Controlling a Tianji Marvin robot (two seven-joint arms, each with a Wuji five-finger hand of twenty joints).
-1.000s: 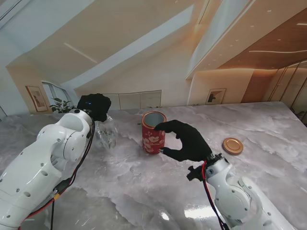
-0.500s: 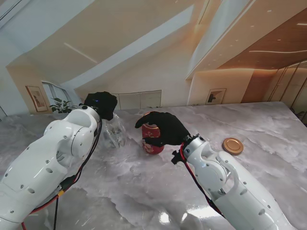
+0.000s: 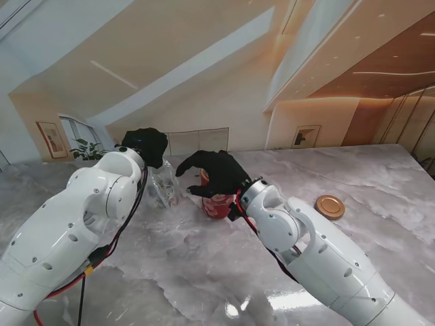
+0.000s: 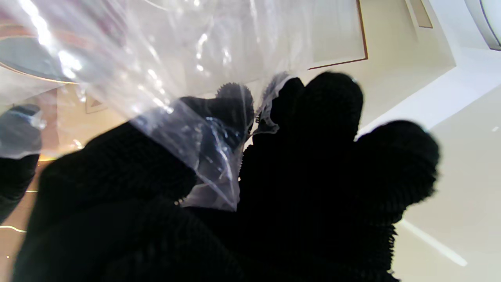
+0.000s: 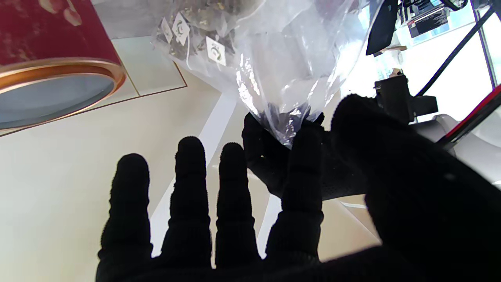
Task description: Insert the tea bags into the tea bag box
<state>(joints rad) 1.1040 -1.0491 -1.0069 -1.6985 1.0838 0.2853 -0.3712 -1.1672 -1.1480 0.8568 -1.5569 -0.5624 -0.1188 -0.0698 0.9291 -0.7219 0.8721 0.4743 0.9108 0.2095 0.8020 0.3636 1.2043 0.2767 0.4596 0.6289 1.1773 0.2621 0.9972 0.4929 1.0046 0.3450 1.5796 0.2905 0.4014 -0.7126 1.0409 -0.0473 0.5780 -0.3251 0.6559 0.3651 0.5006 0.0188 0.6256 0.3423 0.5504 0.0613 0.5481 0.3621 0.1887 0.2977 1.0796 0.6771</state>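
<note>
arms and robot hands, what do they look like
Both arms are glossy white, with rounded joint housings dotted by small dark screw holes. The left robot hand and right robot hand wear black knit gloves. Red and black cables run along the left arm and right arm.

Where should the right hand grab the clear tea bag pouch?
Judgement: pinch the pouch's free top edge, coming from the red tin's side. The left hand already pinches the pouch at the top, tea bags hang at its far end, and the right hand is open.
</note>
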